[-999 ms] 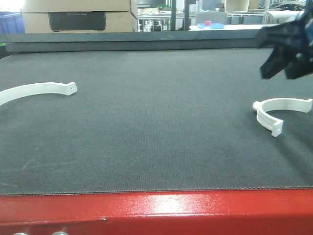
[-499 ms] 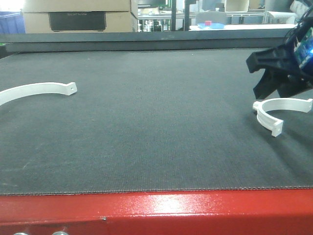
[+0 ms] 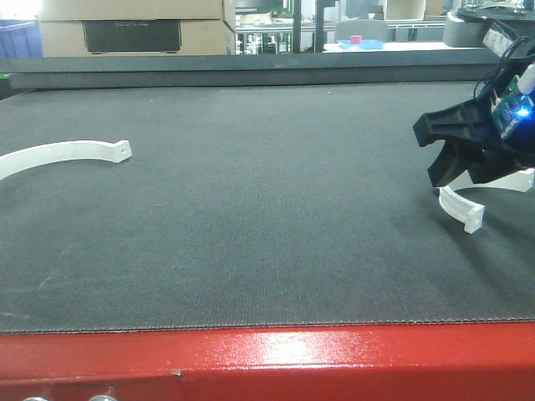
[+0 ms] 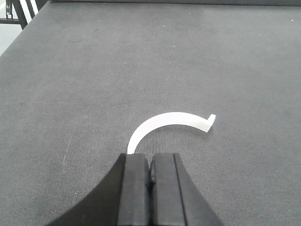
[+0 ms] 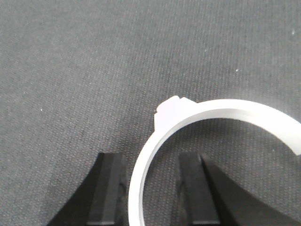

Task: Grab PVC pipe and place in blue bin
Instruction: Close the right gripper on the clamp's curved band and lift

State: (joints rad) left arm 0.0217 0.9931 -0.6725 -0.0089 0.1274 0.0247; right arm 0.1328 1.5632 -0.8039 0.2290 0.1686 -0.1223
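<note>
- Right claw [image 5: 153, 197] was released, its two black fingers [image 5: 110, 193] spread wide, one on each side of the band of a white PVC pipe piece [image 5: 211, 110].
- That curved piece lay flat on the dark mat [image 3: 267, 209] near the right edge. In the front view the right claw [image 3: 468, 163] covered its far part, leaving the near arc with its end tab [image 3: 461, 210] and the right-hand end visible.
- Whether the fingers touched the band could not be told. In the wrist view it ran through the gap between them, nearer to the left-hand finger.
- Left claw [image 4: 150, 188] was clenched on nothing, with its pads pressed together.
- A second white PVC arc [image 4: 164, 120] lay on the mat just ahead of those closed tips, its near end almost at the fingertips and its tabbed end curling off to the right.
- In the front view this second arc [image 3: 58, 153] sat at the far left, well apart from the first piece.
- A red edge [image 3: 267, 359] ran along the near side of the mat.
- Behind the mat stood a cardboard box [image 3: 134, 25], with a blue container [image 3: 17, 38] just beside it at the left border.
</note>
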